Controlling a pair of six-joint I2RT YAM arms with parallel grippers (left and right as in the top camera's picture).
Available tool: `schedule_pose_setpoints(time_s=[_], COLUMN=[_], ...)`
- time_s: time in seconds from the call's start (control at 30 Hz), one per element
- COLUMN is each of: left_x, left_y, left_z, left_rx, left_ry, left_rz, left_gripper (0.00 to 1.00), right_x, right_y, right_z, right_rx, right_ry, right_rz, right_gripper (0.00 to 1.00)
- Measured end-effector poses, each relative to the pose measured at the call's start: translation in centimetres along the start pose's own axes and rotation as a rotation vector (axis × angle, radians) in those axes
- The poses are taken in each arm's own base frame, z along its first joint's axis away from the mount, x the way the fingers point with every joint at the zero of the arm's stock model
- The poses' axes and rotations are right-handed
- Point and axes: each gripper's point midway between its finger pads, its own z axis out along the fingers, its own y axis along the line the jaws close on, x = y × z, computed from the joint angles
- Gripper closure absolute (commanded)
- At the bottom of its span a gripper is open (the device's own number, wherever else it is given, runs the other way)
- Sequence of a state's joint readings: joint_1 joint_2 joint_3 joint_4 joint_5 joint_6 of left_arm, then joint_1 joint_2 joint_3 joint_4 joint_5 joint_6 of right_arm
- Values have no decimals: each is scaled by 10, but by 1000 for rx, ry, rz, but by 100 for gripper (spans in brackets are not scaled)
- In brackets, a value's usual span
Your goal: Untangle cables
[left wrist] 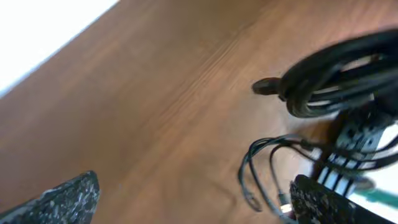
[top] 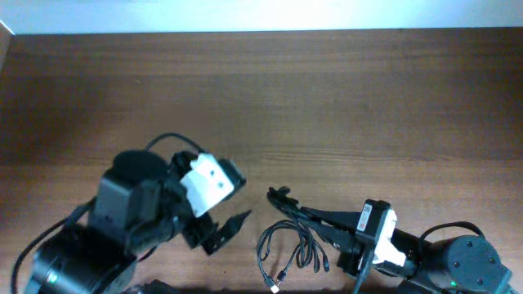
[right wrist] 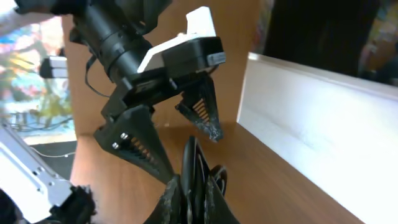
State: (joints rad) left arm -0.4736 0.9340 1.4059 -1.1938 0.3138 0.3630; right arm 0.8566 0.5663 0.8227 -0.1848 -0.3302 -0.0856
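The cables (top: 288, 249) are thin black cords with small plug ends, one tipped white. They hang in loops above the tabletop near the front edge. My right gripper (top: 282, 198) is shut on a bunched part of them and points left. In the right wrist view its fingers (right wrist: 194, 194) pinch the black bundle (right wrist: 191, 163). My left gripper (top: 225, 231) is open and empty, just left of the cables. In the left wrist view its fingers (left wrist: 193, 200) spread wide over bare wood, with the held bundle (left wrist: 336, 74) and loose loops (left wrist: 261, 168) to the right.
The brown wooden table (top: 327, 98) stretches back to a white strip (top: 261, 15) along its far edge. The two arm bases stand at the front left and front right. The open left gripper (right wrist: 168, 134) shows close ahead in the right wrist view.
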Motion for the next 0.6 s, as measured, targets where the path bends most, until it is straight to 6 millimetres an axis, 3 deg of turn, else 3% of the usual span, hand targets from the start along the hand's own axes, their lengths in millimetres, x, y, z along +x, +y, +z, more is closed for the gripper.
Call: schedule_pose_setpoints(time_s=[0.07,0.17,0.27,0.3,0.33,0.5,0.57,0.6], left_x=[0,-9,-12,-9,-8,-13,-15,-15], left_y=[-16,-55,-77,-86,-90,-101,-102,-103], left_z=[-13,-27,-35,-39,-40,-47,-48,-49], left_rx=[48,231,351,399,421,477,484,487], left_ry=[-41,-170,-238,-250,-259,-319,-335,-338], left_rz=[174,377,450,472,487,531,541,540], left_gripper=[1,1,0,24,37,19,23,30], right_x=[-15,-17,-17,-17,-17,-17,-17,-18], right_y=[15,32,46,48,49,58,64,66], right_z=[-1,-4,-7,-8,-8,-11,-13,-14], right_rx=[-87,-188,-273,-284,-292,-346,-383,-398], right_ry=[-64,-76,-79,-79,-80,-82,-85,-86], right_rz=[-23,-28,-28,-28,-29,-29,-32,-33], right_gripper=[96,96,96,96,96,96,96,96])
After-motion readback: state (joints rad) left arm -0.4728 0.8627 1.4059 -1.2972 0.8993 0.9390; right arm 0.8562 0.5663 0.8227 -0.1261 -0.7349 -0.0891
